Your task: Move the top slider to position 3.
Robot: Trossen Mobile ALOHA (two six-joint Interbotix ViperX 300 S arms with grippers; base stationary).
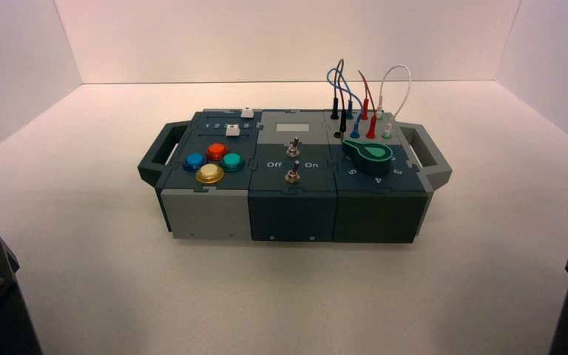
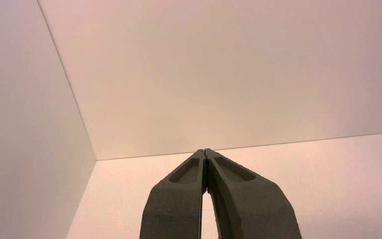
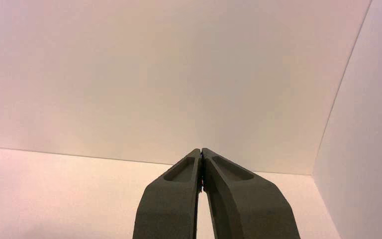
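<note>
Top slider (image 1: 248, 112) at far edge of box's left section, track running left-right. Left gripper (image 2: 205, 152) closed, empty, parked near-left; right gripper (image 3: 201, 150) likewise near-right. Left arm likely nearer.

You have the box (image 1: 293, 177) in the middle of the tabletop (image 1: 89, 296), with a handle (image 1: 157, 153) on its left end and another handle (image 1: 427, 153) on its right end. On the box's left section, the top slider (image 1: 247, 112) sits at the far edge, with a second slider (image 1: 231, 131) just in front of it and a little to the left. Nearer you lies a cluster of four buttons (image 1: 212, 162). On the middle section, two toggle switches (image 1: 292, 161) stand one behind the other. On the right section, the dial (image 1: 368, 153) lies in front of the plugged wires (image 1: 361, 103). Both arms sit at your near corners, well apart from the box.
</note>
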